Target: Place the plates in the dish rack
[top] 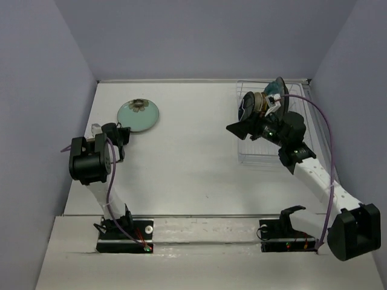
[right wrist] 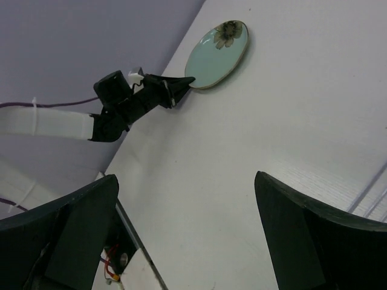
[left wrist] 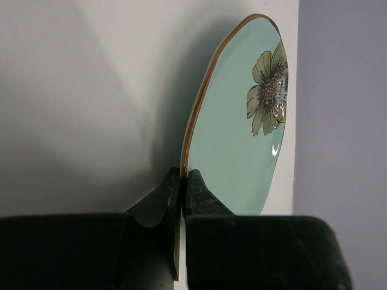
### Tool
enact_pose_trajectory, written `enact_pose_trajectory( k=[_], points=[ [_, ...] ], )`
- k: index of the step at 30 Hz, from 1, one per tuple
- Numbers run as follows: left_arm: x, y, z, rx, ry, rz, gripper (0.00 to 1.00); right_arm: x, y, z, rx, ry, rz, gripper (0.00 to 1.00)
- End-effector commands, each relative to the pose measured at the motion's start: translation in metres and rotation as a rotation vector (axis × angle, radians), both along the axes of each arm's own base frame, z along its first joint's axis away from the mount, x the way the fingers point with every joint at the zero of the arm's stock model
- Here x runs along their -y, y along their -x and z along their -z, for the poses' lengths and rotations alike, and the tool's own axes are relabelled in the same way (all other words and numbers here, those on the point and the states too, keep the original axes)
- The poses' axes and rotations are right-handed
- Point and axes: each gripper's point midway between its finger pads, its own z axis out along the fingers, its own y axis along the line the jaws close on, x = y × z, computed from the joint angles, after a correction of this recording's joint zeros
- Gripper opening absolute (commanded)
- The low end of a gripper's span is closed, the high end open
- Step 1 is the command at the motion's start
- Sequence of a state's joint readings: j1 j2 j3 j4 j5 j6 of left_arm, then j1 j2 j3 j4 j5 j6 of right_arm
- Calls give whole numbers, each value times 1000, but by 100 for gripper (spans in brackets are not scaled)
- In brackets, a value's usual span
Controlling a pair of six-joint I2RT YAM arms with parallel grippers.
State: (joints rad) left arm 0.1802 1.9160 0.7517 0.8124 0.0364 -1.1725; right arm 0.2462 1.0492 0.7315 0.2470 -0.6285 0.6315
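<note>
Left arm pose: the base sits at the near left, the arm rises along the left side of the table (top: pixel 181 169), and the forearm turns inward toward the far left part of the tabletop.
Left claw: the left claw (left wrist: pixel 183 176) is pressed together on the near rim of the mint flower plate (left wrist: pixel 239 145), with one finger on each side of the brown-edged lip.
Left claw seen from across: in the right wrist view it points at the plate's lower edge and meets it at the rim.
Mint flower plate: it is on the far left part of the table, well apart from the dish rack (top: pixel 257 154), with the flower toward its far edge. Whether the pinched rim is raised off the surface cannot be told.
Right arm pose: the base sits at the near right, the elbow is low at the right edge, and the forearm runs up and over the rack with the wrist angled left.
Right claw: the right claw (right wrist: pixel 184 178) is spread wide with nothing between its fingers and only bare tabletop below the gap.
Dish rack: white wire, at the far right of the table.
Racked plates: the racked plates (top: pixel 257 104) stand on edge, bunched at the far end of the rack, a dark one in front and a teal one behind.
</note>
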Motion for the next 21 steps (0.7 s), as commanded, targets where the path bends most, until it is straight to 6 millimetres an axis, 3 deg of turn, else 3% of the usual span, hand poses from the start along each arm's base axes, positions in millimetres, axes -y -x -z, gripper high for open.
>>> enact_pose_trajectory(
  k=[1,4,5,7,11,17,19,21],
  points=[
    [58,29,-101,353,-10,145,6,-36,-1,-28,72,11,-90,100],
    [94,63,-124,439,-4,226,6,-70,-5,-18,52,89,-110,100],
    [99,72,-128,457,8,246,6,-78,-12,-6,30,116,-108,100],
    [121,93,-140,505,31,318,6,-86,-19,2,7,130,-87,100],
    [152,127,-158,565,67,467,6,-91,-46,48,-103,191,-13,100],
    [166,167,-169,590,50,569,6,-81,-66,85,-176,280,90,100],
    [170,175,-165,571,46,592,6,-93,-60,89,-184,268,30,100],
    [176,186,-174,604,38,629,6,-105,-52,87,-182,240,-40,100]
  ],
)
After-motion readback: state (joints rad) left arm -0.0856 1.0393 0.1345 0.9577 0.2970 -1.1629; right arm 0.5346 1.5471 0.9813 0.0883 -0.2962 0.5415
